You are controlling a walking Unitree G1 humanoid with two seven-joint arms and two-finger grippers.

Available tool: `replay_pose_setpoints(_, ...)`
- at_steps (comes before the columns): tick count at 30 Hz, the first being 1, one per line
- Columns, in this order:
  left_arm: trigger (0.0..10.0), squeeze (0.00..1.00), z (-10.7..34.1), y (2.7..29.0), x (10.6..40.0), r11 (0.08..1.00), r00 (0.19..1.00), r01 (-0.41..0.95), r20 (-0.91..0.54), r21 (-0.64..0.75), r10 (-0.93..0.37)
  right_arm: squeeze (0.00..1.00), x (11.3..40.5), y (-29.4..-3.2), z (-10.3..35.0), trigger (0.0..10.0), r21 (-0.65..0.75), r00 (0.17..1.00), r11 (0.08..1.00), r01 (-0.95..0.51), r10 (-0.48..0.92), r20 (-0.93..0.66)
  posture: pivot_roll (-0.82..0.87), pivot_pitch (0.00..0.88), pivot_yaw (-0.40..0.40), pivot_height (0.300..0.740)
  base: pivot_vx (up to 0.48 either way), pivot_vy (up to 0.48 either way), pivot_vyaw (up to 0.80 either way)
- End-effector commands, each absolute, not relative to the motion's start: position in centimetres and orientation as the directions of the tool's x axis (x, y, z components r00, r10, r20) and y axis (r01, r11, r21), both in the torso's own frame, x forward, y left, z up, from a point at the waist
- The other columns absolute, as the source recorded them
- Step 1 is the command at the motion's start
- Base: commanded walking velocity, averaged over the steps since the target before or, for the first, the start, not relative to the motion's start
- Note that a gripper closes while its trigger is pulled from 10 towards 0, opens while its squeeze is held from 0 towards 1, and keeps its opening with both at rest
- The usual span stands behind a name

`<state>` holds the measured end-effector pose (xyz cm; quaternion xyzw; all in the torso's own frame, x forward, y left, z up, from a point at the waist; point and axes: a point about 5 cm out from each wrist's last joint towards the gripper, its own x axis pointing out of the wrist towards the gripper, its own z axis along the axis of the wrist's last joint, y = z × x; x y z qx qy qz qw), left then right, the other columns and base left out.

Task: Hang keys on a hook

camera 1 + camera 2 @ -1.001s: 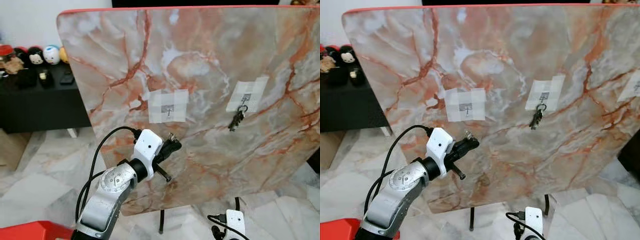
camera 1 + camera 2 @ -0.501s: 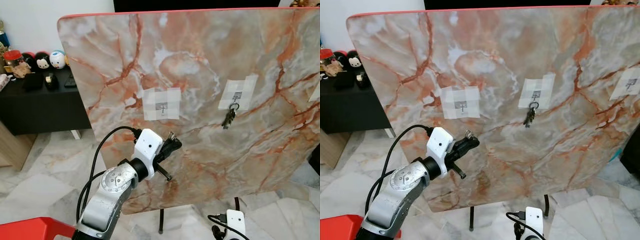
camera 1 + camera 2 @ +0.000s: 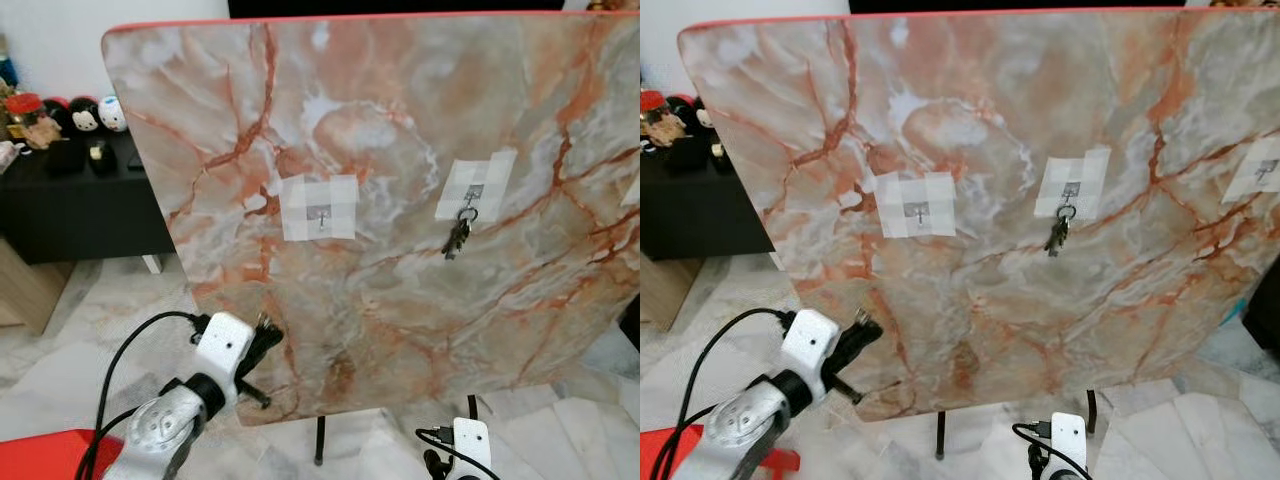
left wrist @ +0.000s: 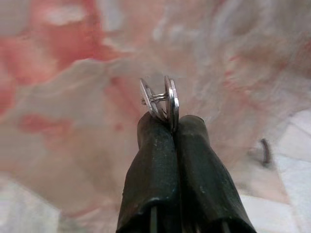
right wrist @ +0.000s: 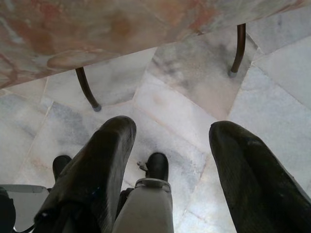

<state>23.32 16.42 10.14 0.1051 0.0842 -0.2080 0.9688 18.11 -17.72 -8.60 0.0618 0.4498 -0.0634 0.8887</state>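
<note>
A marble-patterned board (image 3: 400, 130) stands upright before me with taped hooks on it. The left hook (image 3: 320, 211) is bare. A bunch of keys (image 3: 457, 238) hangs from the middle hook (image 3: 468, 198), and a third taped hook (image 3: 1263, 169) sits at the right edge. My left gripper (image 3: 264, 334) is low by the board's lower left corner, shut on a set of keys (image 4: 160, 97) whose ring and flat heads stick out past the fingertips. My right gripper (image 5: 175, 127) hangs open near the floor with nothing between its fingers.
A black cabinet (image 3: 80, 210) with small figurines (image 3: 85, 112) stands at the left. The board rests on thin dark legs (image 5: 86, 90) over a marble floor (image 5: 194, 97). A red object (image 3: 40, 455) lies at the bottom left corner.
My left arm has dropped down and to the left, away from the bare left hook, still holding the keys. The camera has shifted slightly.
</note>
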Motion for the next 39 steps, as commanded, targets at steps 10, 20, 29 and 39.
replay_pose_setpoints(10,10.0,0.0,5.4,21.0,23.8,0.999,0.957,-0.018,-0.29,0.032,0.027,0.0,18.2,-17.9,-8.5,10.0,0.045,0.588,0.986,0.158,-0.058,-0.806,0.11,0.0,-0.046,0.74,0.0,0.0,0.0)
replay_pose_setpoints(20,10.0,0.0,4.9,20.8,23.0,0.997,0.959,-0.075,-0.276,-0.017,0.067,0.0,18.1,-18.1,-8.6,10.0,0.031,0.58,0.99,0.136,-0.054,-0.813,0.1,0.0,-0.05,0.74,0.0,0.0,0.0)
replay_pose_setpoints(29,10.0,0.0,5.9,20.9,23.0,0.995,0.975,-0.093,-0.204,-0.034,0.084,0.0,18.2,-18.1,-8.5,10.0,0.031,0.585,0.991,0.133,-0.053,-0.809,0.1,0.0,-0.047,0.74,0.0,0.0,0.0)
replay_pose_setpoints(39,10.0,0.0,6.2,20.7,22.9,0.995,0.98,-0.087,-0.181,-0.04,0.078,0.0,18.1,-18.1,-8.6,10.0,0.031,0.575,0.989,0.142,-0.056,-0.816,0.1,0.0,-0.046,0.74,0.0,0.0,0.0)
